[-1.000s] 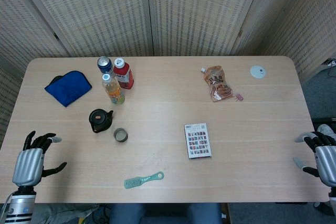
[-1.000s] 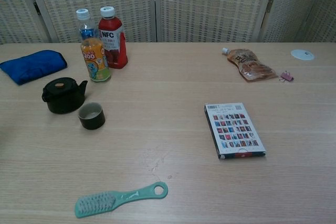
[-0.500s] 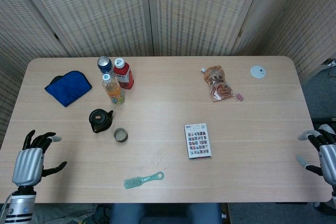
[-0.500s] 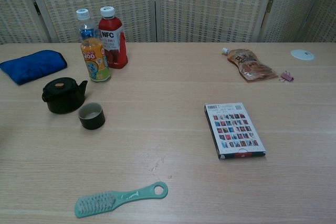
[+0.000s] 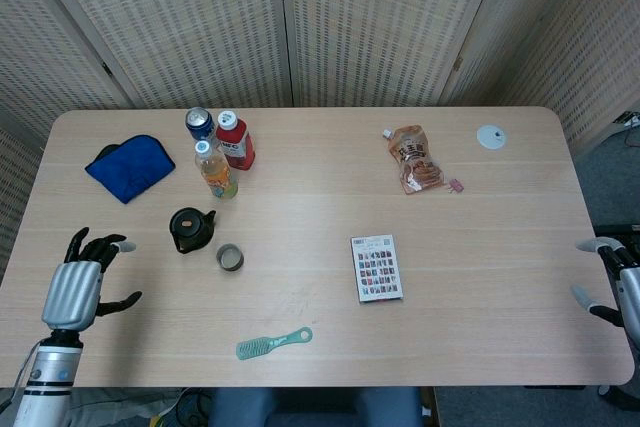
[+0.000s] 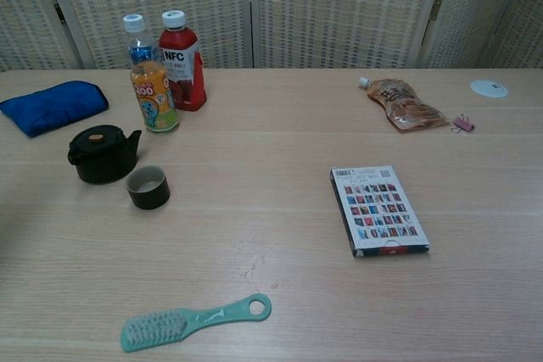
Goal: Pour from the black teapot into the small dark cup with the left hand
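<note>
The black teapot [image 5: 190, 229] [image 6: 103, 154] stands upright on the left half of the table, its spout pointing right and slightly back, not toward the small dark cup [image 5: 230, 258] [image 6: 148, 187], which sits just in front and to its right. My left hand [image 5: 82, 281] hovers over the table's left front part, open, fingers spread, well to the left of the teapot. At the right edge of the head view my right hand [image 5: 612, 282] is partly cut off beyond the table's right side, fingers apart and holding nothing. Neither hand appears in the chest view.
Behind the teapot stand an orange bottle [image 5: 215, 170], a red bottle [image 5: 235, 140] and a can [image 5: 200, 124]. A blue cloth [image 5: 130, 166] lies at far left. A teal brush [image 5: 273, 343] lies near the front edge, a card box [image 5: 376, 267] at centre, a snack pouch [image 5: 412, 158] and white disc [image 5: 490, 136] far right.
My left hand has moved up and to the right, toward the teapot. My right hand has slid further right, out toward the frame edge. Objects on the table stay still.
</note>
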### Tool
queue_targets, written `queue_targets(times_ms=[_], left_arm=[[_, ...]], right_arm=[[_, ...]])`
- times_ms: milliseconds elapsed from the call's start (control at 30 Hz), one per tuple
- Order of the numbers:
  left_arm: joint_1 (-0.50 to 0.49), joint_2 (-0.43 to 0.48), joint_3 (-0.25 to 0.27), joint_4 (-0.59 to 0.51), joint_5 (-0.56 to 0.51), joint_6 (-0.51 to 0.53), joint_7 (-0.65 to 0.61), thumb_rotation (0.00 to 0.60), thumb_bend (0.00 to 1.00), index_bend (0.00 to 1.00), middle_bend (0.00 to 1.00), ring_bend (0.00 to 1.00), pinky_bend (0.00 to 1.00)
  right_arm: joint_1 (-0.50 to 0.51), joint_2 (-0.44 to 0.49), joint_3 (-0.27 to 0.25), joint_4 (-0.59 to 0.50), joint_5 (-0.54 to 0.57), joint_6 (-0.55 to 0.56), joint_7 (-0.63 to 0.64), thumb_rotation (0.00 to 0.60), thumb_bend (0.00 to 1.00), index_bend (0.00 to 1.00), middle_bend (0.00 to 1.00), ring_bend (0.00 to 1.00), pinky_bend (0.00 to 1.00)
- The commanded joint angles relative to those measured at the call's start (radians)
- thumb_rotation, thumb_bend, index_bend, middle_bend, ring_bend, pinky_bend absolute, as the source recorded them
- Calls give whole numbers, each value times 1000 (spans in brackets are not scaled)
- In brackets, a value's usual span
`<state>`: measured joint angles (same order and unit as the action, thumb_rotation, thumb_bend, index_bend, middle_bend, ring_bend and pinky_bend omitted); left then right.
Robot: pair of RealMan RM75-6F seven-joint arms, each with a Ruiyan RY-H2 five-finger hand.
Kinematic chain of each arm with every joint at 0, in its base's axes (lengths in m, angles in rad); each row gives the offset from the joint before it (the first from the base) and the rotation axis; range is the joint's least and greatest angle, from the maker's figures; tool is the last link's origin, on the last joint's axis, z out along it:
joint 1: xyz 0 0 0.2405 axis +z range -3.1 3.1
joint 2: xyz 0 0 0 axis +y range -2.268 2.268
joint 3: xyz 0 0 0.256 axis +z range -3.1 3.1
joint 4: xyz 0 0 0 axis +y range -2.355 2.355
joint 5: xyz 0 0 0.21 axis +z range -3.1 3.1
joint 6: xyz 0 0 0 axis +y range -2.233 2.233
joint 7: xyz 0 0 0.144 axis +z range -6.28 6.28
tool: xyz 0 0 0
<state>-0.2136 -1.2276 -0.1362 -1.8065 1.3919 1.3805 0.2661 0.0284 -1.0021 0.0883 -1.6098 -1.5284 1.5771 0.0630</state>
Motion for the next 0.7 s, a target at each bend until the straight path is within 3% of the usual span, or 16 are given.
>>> queue_targets(times_ms=[33, 100, 200, 400, 567, 700], left_arm=[[-41, -16, -20, 25, -27, -48, 11, 588, 95, 259, 229, 207, 3], [-66, -27, -30, 40, -44, -78, 15, 530, 95, 236, 210, 202, 3], [-101, -48, -44, 71, -71, -117, 29, 359, 95, 213, 179, 195, 2], [-139, -83, -60, 111, -108, -147, 68, 183, 95, 195, 165, 194, 2], [-206, -144, -83, 182, -206, -214, 159, 167, 96, 206, 164, 200, 2], [-236, -181, -88, 223, -251, -231, 197, 225, 95, 214, 165, 206, 2]], right_arm=[[-5, 0, 9, 0, 6, 16, -3, 600, 161, 244, 301, 239, 319], [-8, 2, 14, -2, 11, 25, -4, 600, 161, 219, 282, 224, 319], [-12, 6, 17, -6, 16, 31, -7, 600, 160, 202, 260, 206, 319], [-12, 11, 17, -11, 20, 26, -10, 600, 161, 202, 251, 200, 319], [-10, 12, 15, -12, 28, 10, -13, 600, 160, 202, 251, 199, 319], [-8, 10, 15, -9, 33, 2, -13, 600, 161, 202, 251, 200, 319]])
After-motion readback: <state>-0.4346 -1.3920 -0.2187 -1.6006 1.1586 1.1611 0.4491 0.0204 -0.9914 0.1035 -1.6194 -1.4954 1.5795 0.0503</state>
